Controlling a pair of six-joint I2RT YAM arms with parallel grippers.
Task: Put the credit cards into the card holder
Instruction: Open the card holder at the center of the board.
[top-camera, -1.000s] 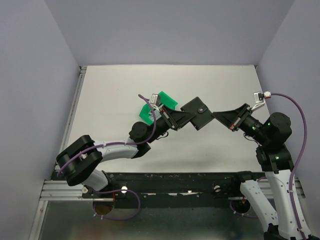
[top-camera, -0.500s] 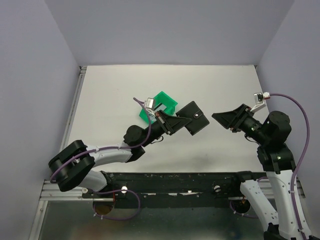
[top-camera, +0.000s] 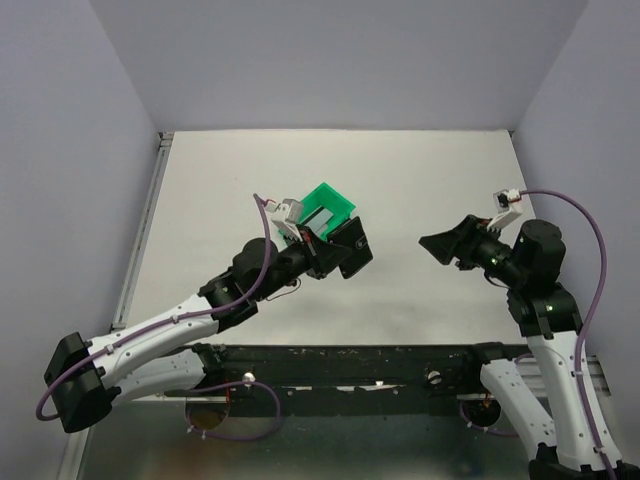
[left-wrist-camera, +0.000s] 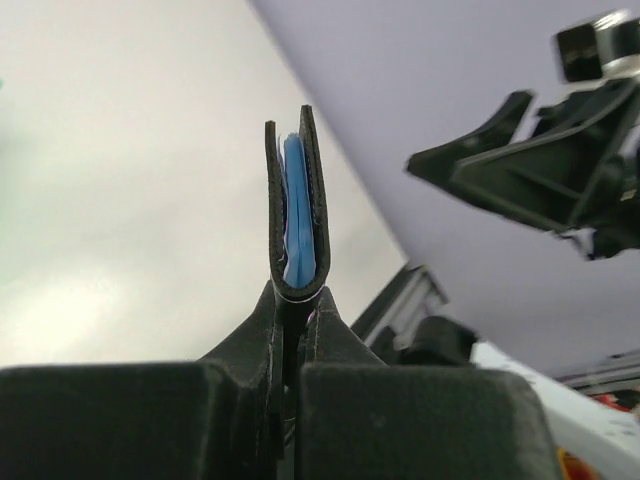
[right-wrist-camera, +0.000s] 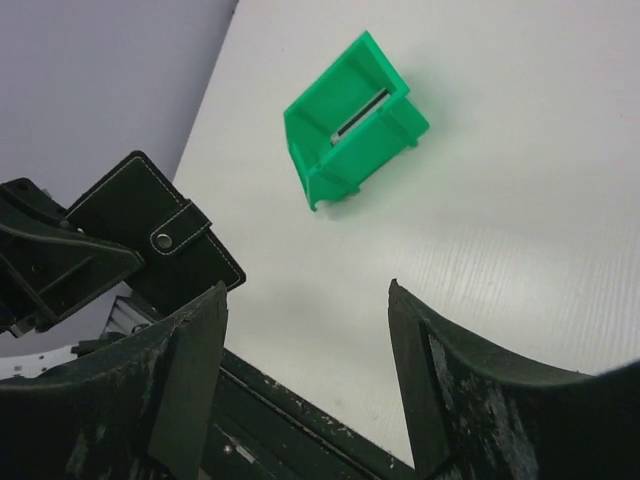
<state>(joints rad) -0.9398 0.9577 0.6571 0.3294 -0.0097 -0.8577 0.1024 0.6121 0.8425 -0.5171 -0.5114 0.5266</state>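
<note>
1. Pale counter (top-camera: 420, 170) here, boxed in by lilac-grey walls (top-camera: 60, 150), with a dark rail (top-camera: 350, 360) along the near edge.
2. From overhead, the left gripper (top-camera: 322, 254) is up off the counter with the black card holder (top-camera: 348, 246) clamped in it. The holder is folded shut and sits right by the near corner of the green bin (top-camera: 325, 207) in this view.
3. The left wrist camera gives what overhead can't. We're edge-on, the jaws pinched together on the holder's fold, and a blue card (left-wrist-camera: 297, 200) is tucked between the two black flaps.
4. Over to the right gripper (top-camera: 437, 245): it is well apart from the holder, tip aimed toward it. Overhead doesn't show the gap between its jaws.
5. The right wrist camera settles that: the fingers (right-wrist-camera: 190, 380) are spread wide, with only bare counter between them. This view also catches the holder's outer face, with pale stitching and a small metal stud (right-wrist-camera: 162, 240).
6. The same camera looks into the bin, where a thin grey strip (right-wrist-camera: 357, 112) lies inside. I can't tell whether it's a card.
</note>
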